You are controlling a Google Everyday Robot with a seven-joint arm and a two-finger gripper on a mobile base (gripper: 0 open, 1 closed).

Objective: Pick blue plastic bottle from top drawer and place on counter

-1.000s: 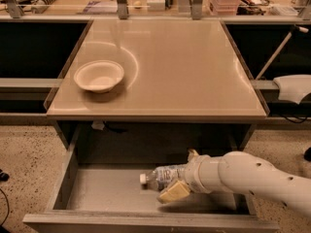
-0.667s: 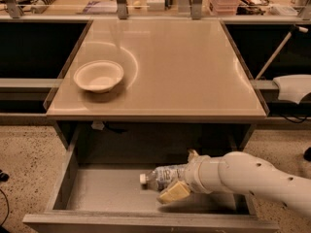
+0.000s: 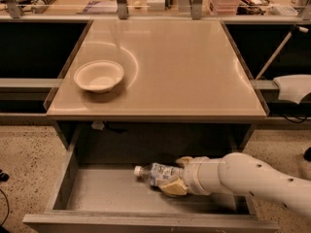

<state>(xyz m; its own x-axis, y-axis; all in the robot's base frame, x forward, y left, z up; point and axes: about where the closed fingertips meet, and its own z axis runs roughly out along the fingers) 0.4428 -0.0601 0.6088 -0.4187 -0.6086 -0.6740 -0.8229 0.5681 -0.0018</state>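
The blue plastic bottle [image 3: 156, 173] lies on its side in the open top drawer [image 3: 104, 192], with its white cap pointing left. My gripper [image 3: 175, 174] reaches in from the right on a white arm. Its tan fingers [image 3: 172, 187] are closing around the label end of the bottle, one behind it and one in front. The bottle still rests on the drawer floor. The glossy beige counter [image 3: 170, 67] lies above the drawer.
A white bowl [image 3: 98, 75] sits on the left part of the counter. Dark side shelves flank the counter. A white object [image 3: 294, 87] lies on the right shelf. Clutter stands behind the counter's far edge. The drawer's front panel [image 3: 146, 224] is at the bottom of the view.
The bottle and my gripper have shifted slightly left and up inside the drawer. The bowl has not moved.
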